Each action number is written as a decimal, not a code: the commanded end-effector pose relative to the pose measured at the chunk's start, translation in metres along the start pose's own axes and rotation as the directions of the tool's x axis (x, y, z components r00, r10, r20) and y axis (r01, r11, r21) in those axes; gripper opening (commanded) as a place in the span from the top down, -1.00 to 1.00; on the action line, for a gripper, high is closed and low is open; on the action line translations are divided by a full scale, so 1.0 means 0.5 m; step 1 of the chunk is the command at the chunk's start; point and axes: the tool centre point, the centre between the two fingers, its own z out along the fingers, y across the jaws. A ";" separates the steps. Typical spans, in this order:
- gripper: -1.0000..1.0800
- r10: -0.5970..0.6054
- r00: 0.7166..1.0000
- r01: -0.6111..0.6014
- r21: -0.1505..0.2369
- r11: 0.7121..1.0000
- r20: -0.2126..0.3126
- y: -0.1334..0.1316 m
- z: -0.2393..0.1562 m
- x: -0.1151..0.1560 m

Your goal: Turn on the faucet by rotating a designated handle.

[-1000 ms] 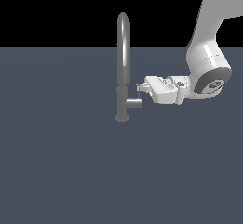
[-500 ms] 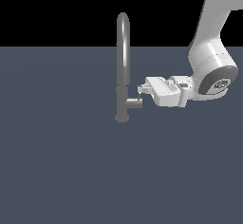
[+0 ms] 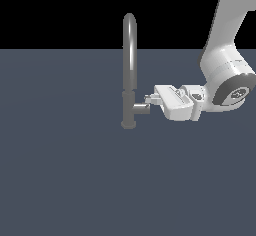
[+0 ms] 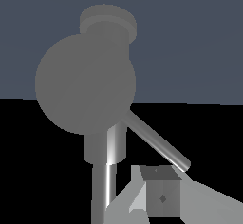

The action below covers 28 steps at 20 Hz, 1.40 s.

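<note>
The faucet (image 3: pixel 129 75) stands mid-bench, its handle (image 3: pixel 141 109) jutting toward the tool (image 3: pixel 148 99). I can't tell whether the tool is spread or pressed together. Better to catch the thin lever (image 4: pixel 156 142) near its tip and sweep steadily around the stub.

the faucet (image 3: pixel 129 70) looks like brushed grey metal, smooth, with a soft bright streak running down its upright stem. the handle (image 3: pixel 140 109), just ahead of the pincer (image 3: pixel 148 99), has the same dull metallic sheen; in the wrist view its round end face (image 4: pixel 85 83) is flat matt grey, while the thin lever (image 4: pixel 155 141) catches a satin highlight. the pincer has a smooth pale shell like matt white plastic. the table (image 3: pixel 65 180) is an even, matt slate-blue surface without texture.
</note>
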 end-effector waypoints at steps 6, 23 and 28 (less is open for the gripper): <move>1.00 0.018 1.000 -0.018 -0.002 1.000 0.004 0.043 0.000 0.062; 1.00 -0.002 1.000 0.002 -0.006 1.000 0.007 0.028 0.001 0.127; 1.00 0.013 1.000 -0.013 -0.004 1.000 0.006 0.025 0.001 0.171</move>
